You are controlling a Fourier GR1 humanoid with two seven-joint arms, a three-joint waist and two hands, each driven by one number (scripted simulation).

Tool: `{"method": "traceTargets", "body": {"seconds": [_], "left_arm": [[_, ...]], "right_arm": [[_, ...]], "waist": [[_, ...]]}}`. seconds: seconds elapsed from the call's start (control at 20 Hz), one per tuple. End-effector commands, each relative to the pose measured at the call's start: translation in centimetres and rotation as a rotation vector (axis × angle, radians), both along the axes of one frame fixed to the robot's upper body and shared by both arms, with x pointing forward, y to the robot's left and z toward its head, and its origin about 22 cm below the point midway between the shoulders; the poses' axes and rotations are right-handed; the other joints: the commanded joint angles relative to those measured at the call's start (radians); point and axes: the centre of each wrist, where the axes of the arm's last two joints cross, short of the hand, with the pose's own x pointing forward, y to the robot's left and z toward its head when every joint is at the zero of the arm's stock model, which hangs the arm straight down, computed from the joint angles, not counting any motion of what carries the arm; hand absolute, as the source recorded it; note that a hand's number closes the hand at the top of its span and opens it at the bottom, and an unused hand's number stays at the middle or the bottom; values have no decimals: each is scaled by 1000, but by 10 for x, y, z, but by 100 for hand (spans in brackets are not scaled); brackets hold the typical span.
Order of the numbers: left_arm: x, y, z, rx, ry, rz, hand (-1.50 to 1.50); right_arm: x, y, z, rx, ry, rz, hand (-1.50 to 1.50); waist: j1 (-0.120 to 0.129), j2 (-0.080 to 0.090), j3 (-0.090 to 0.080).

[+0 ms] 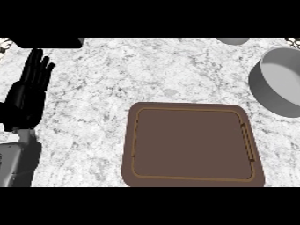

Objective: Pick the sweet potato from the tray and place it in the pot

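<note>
The sweet potato shows nowhere in my view, so I cannot tell which way it points, how its long axis lies, or how it looks. The flat brown square tray with rounded corners and a thin lighter inset line [192,147] lies in front of me at the lower middle of the view, and its dark surface shows nothing resting on it. Up and to the right of the tray, apart from it, stands the round grey metal pot [276,94], cut off by the right edge of the view; the part of its pale inner floor that I can see holds nothing. Both sit on the white and grey speckled marble counter [145,74]. My left hand [27,94], black, with a grey forearm, rests at the left edge of the view, well apart from the tray, its fingers straight and pointing up, holding nothing. My right hand does not appear.
</note>
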Motion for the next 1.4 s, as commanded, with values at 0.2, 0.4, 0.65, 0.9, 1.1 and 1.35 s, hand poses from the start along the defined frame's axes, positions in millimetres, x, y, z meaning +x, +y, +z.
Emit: {"method": "traceTargets", "body": {"seconds": [0.2, 0.4, 0.65, 0.9, 1.1, 1.35], "left_arm": [[1, 4, 2, 5, 1, -8, 0], [7, -26, -4, -7, -24, -7, 0], [-3, 5, -6, -7, 8, -9, 0], [6, -10, 2, 11, -10, -7, 0], [-8, -16, -5, 0, -4, -9, 0], [-2, 5, 0, 9, 0, 15, 0]], "right_arm": [[2, -22, -32, 347, -13, 43, -150], [1, -30, -56, 345, 16, 174, -150], [7, -24, -32, 273, -180, 248, -150], [14, -26, -16, 364, -437, 214, -150], [-5, -46, -5, 420, -603, 165, -150], [-40, -57, -13, 418, -707, 147, -150]], "waist": [[1, -1, 1], [2, 2, 1], [-2, -2, 0], [-4, -1, 0], [-7, -5, 1], [-11, -4, 0]]}}
